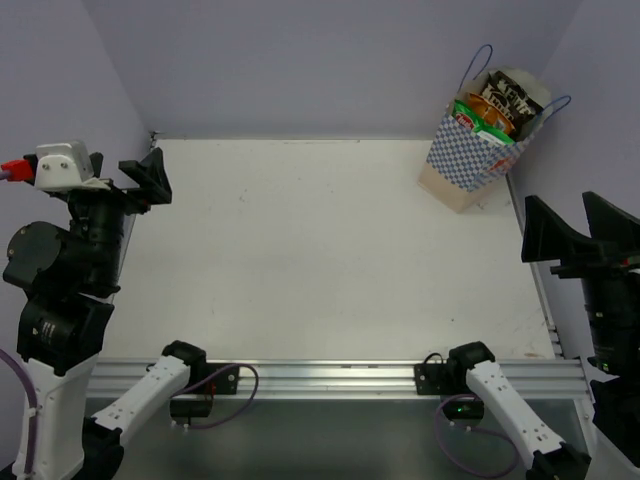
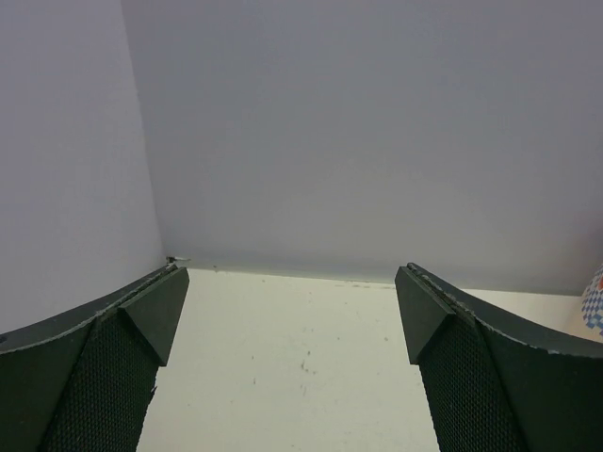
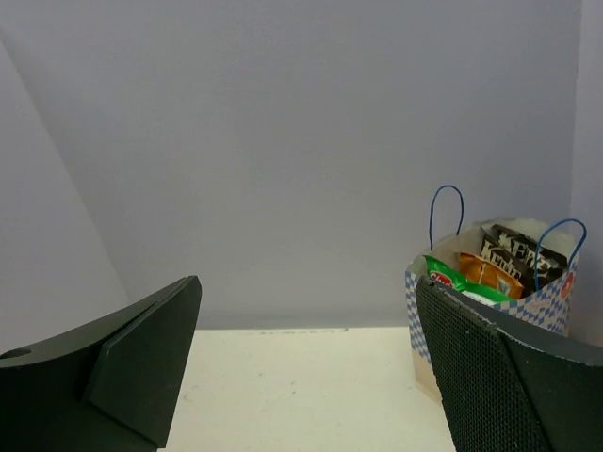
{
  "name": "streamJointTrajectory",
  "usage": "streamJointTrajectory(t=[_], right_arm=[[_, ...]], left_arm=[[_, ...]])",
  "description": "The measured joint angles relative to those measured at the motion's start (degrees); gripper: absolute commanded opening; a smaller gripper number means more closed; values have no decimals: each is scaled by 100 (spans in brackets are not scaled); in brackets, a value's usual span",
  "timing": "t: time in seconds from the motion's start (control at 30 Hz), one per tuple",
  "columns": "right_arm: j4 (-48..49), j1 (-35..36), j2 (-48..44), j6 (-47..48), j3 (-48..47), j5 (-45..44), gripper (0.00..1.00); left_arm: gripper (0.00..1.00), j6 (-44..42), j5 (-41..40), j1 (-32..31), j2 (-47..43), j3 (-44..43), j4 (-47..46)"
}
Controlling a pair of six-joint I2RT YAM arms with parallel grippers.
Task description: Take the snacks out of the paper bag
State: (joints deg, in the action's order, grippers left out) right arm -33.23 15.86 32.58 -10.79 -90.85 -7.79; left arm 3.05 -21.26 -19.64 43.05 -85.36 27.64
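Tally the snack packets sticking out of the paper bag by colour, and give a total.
Green-and-white packet: 1
Orange packet: 1
Dark brown packet: 1 clear; a possible second behind it cannot be told apart
Total: 3 clearly showing, all in the paper bag

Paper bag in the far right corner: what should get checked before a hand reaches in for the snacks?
1. Paper bag standing, mouth open: ok.
2. Snacks poking out of the top, reachable: ok.
3. Right hand open and empty: ok.
4. Left hand open and empty: ok.
5. Table between right hand and bag free of obstacles: ok.
6. Bag steady enough not to tip when pulled: cannot tell.
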Motion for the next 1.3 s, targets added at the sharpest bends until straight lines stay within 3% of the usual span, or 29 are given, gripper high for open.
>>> streamJointTrajectory(t=[0.37,0.7,0.83,1.07,1.3], right_arm=[[-59,0,546,-339,168,44,99],[-704,0,2743,-1073,101,149,99],[-966,-81,4002,-1226,-490,127,99],[-1241,-927,5971,-1252,-2236,323,99],[-1263,-1139,7326,-553,-3488,310,99]], left_arm=[[100,328,162,0,319,452,162],[100,619,546,0,472,1119,328],[100,693,693,-2,474,1322,352],[100,796,914,0,400,1650,350],[100,863,1075,0,304,1904,380]])
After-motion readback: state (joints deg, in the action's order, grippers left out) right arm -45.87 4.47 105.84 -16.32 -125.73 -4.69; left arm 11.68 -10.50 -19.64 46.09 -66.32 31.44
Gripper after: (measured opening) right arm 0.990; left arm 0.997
